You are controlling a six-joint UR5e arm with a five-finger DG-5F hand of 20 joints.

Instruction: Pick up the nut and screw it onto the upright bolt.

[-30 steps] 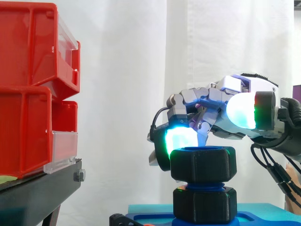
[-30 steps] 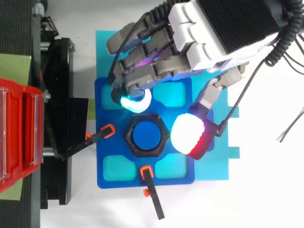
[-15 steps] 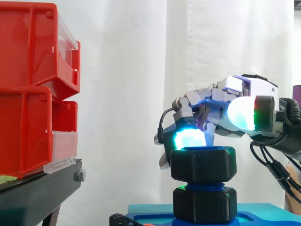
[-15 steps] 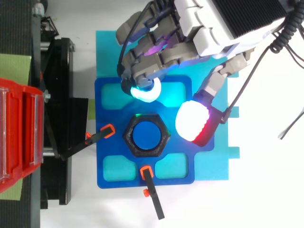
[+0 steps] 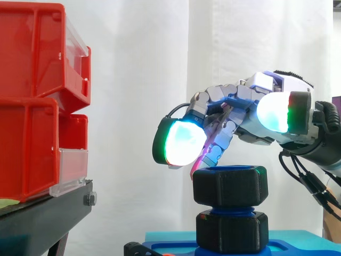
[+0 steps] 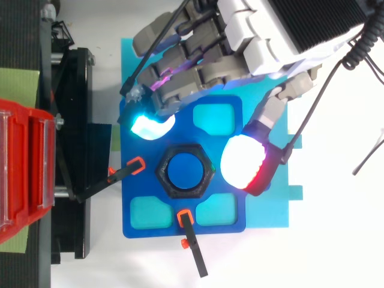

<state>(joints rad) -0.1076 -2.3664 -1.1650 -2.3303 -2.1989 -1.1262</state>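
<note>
At the middle of the blue plate (image 6: 225,210) the black nut (image 5: 230,185) already sits on top of the upright bolt (image 6: 185,170), with a band of blue thread still bare between it and the black hex block (image 5: 231,231) at the foot. The hand (image 6: 270,36) hovers over it with fingers and thumb spread apart, clamped on nothing. I judge the picking up done and the screwing-on only partly done, with the hand between grips. The next move calls for the pads to come down level with the nut's flats, close on opposite sides and turn it down the thread. From above, the cyan fingertip (image 6: 150,125) lies at about 10 o'clock of the nut and the white-and-red thumb pad (image 6: 243,163) at 3 o'clock, both outside the nut's outline. That view also shows two orange-tipped clamps (image 6: 129,168) at 9 and 6 o'clock. The side view adds height: both pads ride above the nut's top. One lower finger (image 5: 205,160) hangs close to its upper edge, though I cannot tell if it touches.
</note>
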